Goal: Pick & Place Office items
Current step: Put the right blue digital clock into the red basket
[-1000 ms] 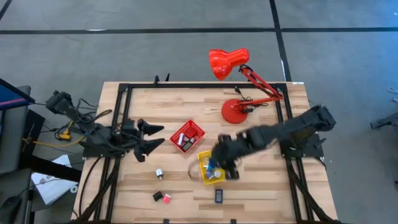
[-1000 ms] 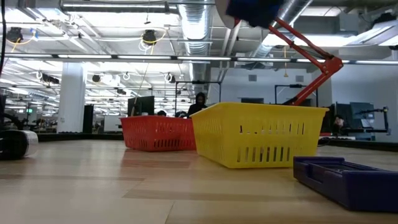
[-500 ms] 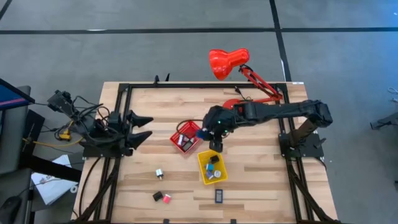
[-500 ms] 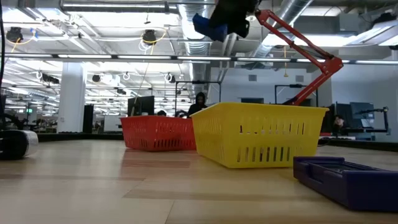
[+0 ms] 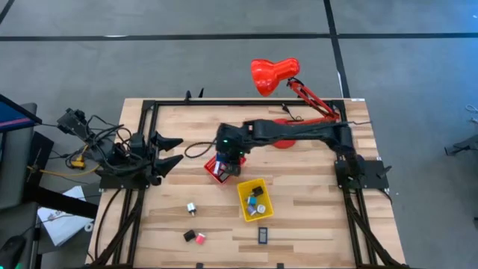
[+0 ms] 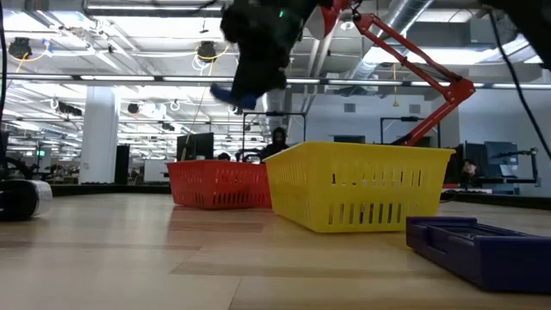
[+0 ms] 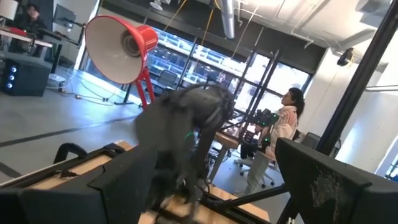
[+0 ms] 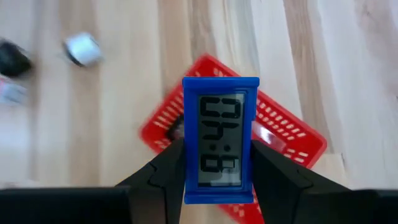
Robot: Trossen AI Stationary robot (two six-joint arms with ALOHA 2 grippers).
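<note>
My right gripper (image 5: 226, 161) hovers over the red tray (image 5: 232, 158), shut on a blue digital clock (image 8: 221, 134) with a grey display. In the low view the clock (image 6: 234, 96) hangs high above the red tray (image 6: 215, 185). The yellow tray (image 5: 255, 199) holds a few small pieces. On the bare wood lie a white-grey piece (image 5: 191, 210), a black one (image 5: 189, 235), a pink one (image 5: 200, 238) and a dark flat rectangle (image 5: 263, 235). My left gripper (image 5: 169, 152) waits open at the table's left side. My right gripper pinches the clock between its two fingers (image 8: 168, 171), one on each long side edge (image 8: 188, 155), at the lower half of the case. The fingers come from above, pointing down. The clock is lifted clear above the red tray (image 8: 292, 134), its display facing the wrist camera.
A red desk lamp (image 5: 275, 75) stands at the far edge, its base (image 5: 287, 134) behind my right arm. The yellow tray (image 6: 357, 198) sits just right of the red one. A dark blue flat piece (image 6: 482, 245) lies near the low camera. A person (image 7: 280, 134) stands beyond the table.
My right gripper, shut on the blue clock, has swung from above the yellow tray toward the table's far left, ending over the red tray. My left gripper has drawn back a little toward the left edge.
</note>
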